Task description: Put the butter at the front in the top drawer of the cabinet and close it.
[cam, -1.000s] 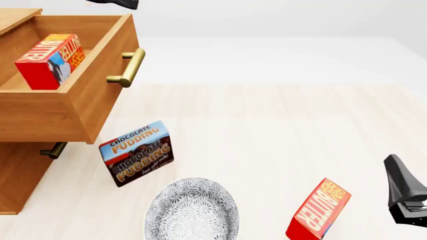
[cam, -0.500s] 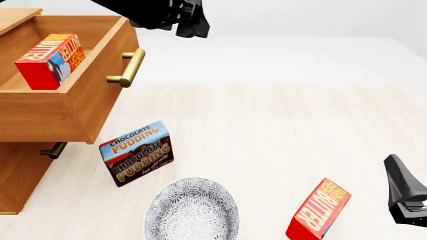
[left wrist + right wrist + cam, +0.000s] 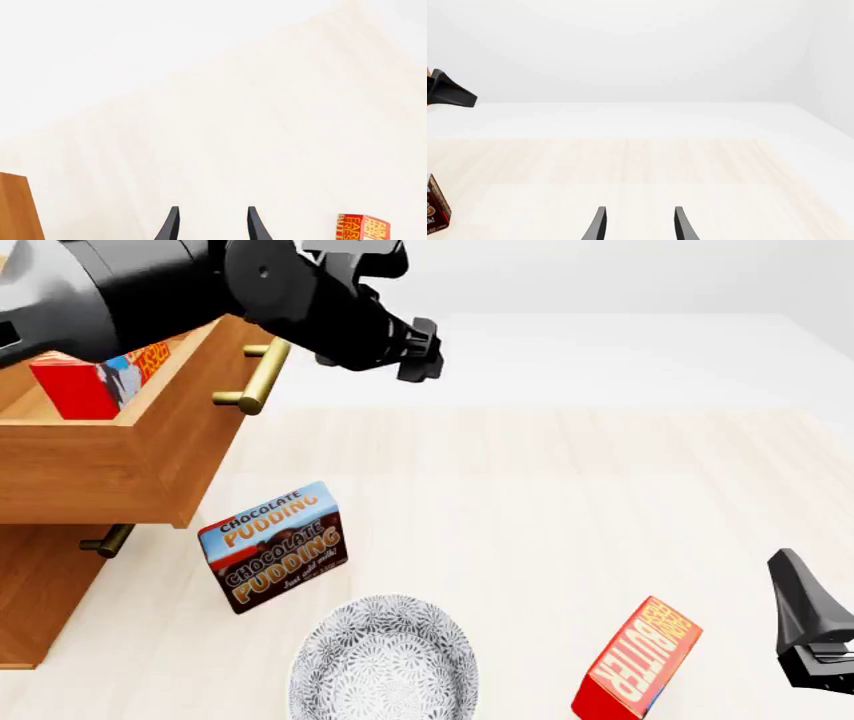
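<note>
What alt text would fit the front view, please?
A black left arm reaches over the open light-brown wooden top drawer, which holds a red butter carton. On the pale table stand a chocolate pudding box, a patterned grey bowl and another butter carton.

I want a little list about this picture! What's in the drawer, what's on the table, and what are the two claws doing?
top drawer: pulled open, on the cabinet
in the drawer: a butter box, partly hidden by the left arm
on the table: pudding box, patterned bowl, second butter box standing tilted near the front
left claw: open, holding nothing, up in the air beside the drawer
right claw: open, holding nothing, low at the right side
drawer closed: not yet
</note>
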